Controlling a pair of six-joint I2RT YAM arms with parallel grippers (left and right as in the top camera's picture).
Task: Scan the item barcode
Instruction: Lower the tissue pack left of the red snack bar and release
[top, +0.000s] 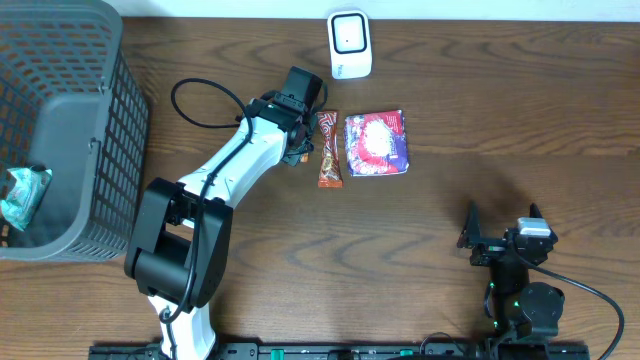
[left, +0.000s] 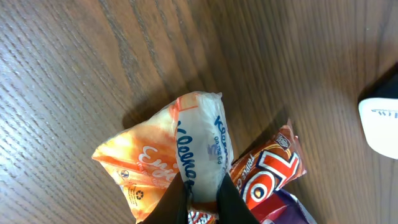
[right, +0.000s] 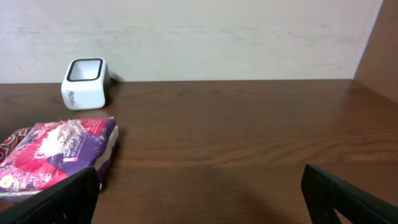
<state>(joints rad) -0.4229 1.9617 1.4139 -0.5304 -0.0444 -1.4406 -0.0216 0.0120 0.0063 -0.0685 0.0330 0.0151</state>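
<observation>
Nearest the front edge of the table (top: 560, 150), the right gripper (top: 500, 243) sits with its jaws spread wide and nothing between them, well apart from everything else. Further in, the left gripper (left: 202, 198) is pinched shut on one end of the orange-and-white packet (left: 199, 143), which is the item to be scanned. From the wrist view the packet's long axis runs straight out from the fingertips, its white, blue-lettered face towards the camera. No barcode shows on that face, and whether the packet rests on the wood or has just cleared it is hard to tell. Touching it on the robot's right lies a snack bar (top: 329, 150), long axis running front to back, and just beside that a purple packet (top: 376, 143). Farthest back stands the scanner (top: 349, 44), its dark-framed window facing up and towards the front. The move turns on this: the scanner lies beyond the held packet and slightly to the robot's right, and the left arm is much the nearer.
</observation>
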